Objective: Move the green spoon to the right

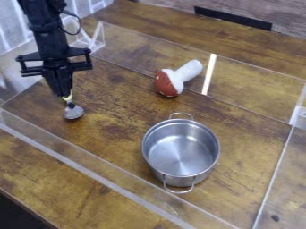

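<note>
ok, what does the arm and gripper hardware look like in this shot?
All matte black. The arm is a slim run of stacked segments. The gripper has a wide crossbar at its top and two narrow, straight fingers tapering below it. No markings or labels are legible. A thin dark loop beside the upper arm may be a cable, but it is too blurred to tell.

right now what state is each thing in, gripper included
gripper: shut and empty, in front of the green spoon's handle, pointing down
green spoon: lying on the table, not held
mushroom toy: lying on its side, nothing touching it
steel pot: upright, empty, no lid
</note>
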